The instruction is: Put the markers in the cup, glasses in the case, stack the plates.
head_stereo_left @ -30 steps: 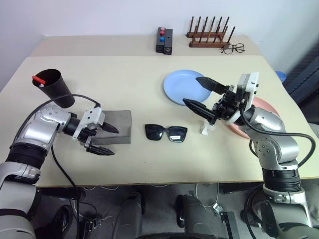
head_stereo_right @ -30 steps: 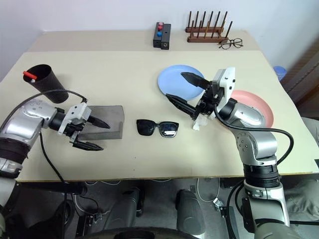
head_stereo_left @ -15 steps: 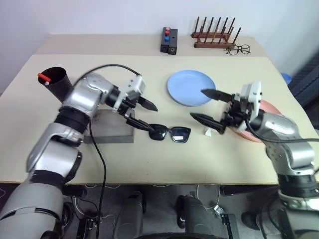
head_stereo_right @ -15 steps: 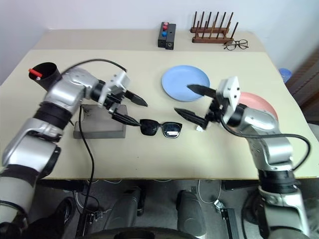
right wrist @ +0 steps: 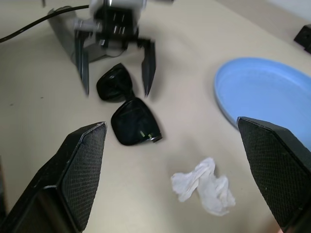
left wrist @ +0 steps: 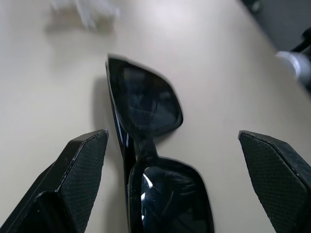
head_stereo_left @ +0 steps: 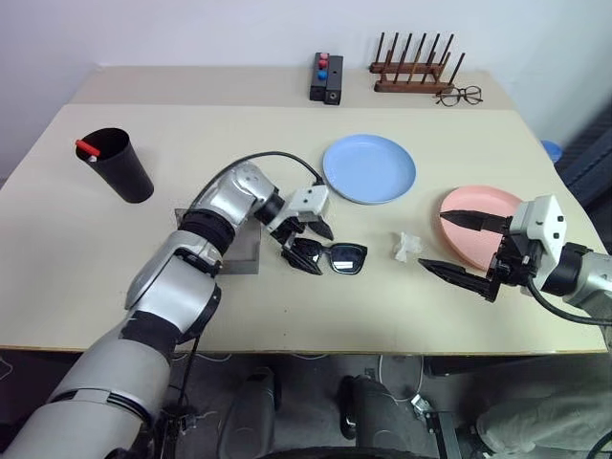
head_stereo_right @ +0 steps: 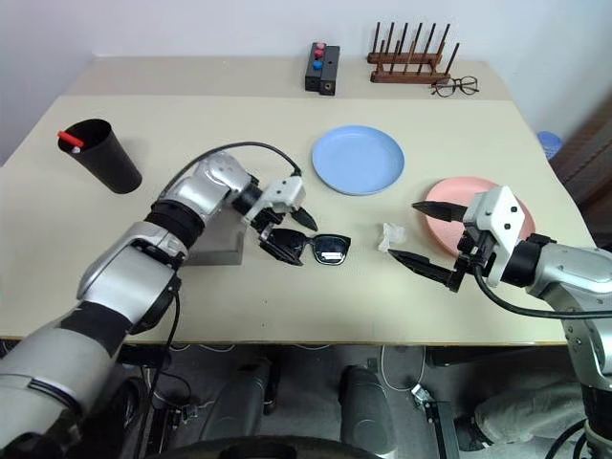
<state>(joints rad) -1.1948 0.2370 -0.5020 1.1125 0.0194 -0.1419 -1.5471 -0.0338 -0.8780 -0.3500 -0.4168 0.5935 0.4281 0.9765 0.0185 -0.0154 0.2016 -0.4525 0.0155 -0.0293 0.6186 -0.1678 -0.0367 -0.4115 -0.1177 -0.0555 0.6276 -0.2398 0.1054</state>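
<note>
The black sunglasses (head_stereo_left: 337, 257) lie folded flat on the table, just right of the grey case (head_stereo_left: 241, 251), which my left arm partly hides. My left gripper (head_stereo_left: 311, 247) is open, its fingers (left wrist: 77, 170) straddling the glasses' left lens without closing on it. My right gripper (head_stereo_left: 436, 240) hangs open and holds nothing, in front of the pink plate (head_stereo_left: 475, 229). The light blue plate (head_stereo_left: 369, 168) sits further back, apart from the pink one. At the far left stands the black cup (head_stereo_left: 121, 167), with a red-capped marker (head_stereo_left: 87, 149) poking out of it.
A crumpled white scrap (head_stereo_left: 406, 246) lies between the glasses and the pink plate. Along the back edge are a black box with coloured buttons (head_stereo_left: 326, 78), a wooden peg rack (head_stereo_left: 413, 75) and wire-framed eyeglasses (head_stereo_left: 460, 95).
My left gripper swung right from the case to the sunglasses and now straddles one lens. My right gripper drew back to the right, away from the white scrap, toward the pink plate.
</note>
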